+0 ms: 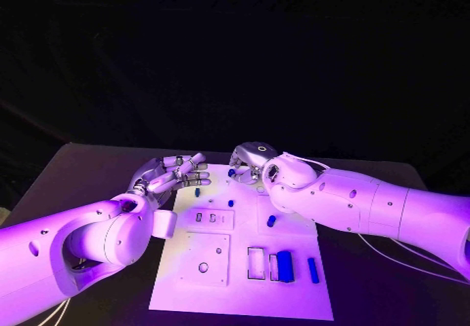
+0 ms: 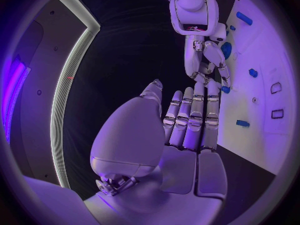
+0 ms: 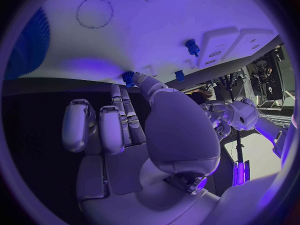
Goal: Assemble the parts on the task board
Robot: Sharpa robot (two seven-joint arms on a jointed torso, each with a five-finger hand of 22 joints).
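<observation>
The white task board (image 1: 245,285) lies in the middle of the table, with small blue parts on it. My right hand (image 1: 250,161) reaches down at the board's far edge. Its thumb and a fingertip are letting go of a small blue part (image 3: 128,77) there, the same blue part (image 2: 225,89) seen from the left wrist. My left hand (image 1: 176,173) hovers beside the far left corner with straight fingers (image 2: 190,120) and holds nothing. Loose parts include a short blue peg (image 1: 272,221) mid-board, a long blue block (image 1: 285,265) and a thin blue bar (image 1: 314,269) near the front.
Raised white plates with slots (image 1: 210,219) and a hole (image 1: 204,267) sit on the board's left half. A large ridged blue disc (image 3: 28,45) lies near the right hand. Two more blue pegs (image 3: 192,47) (image 3: 179,75) stand on the board. Black table (image 1: 88,170) surrounds it.
</observation>
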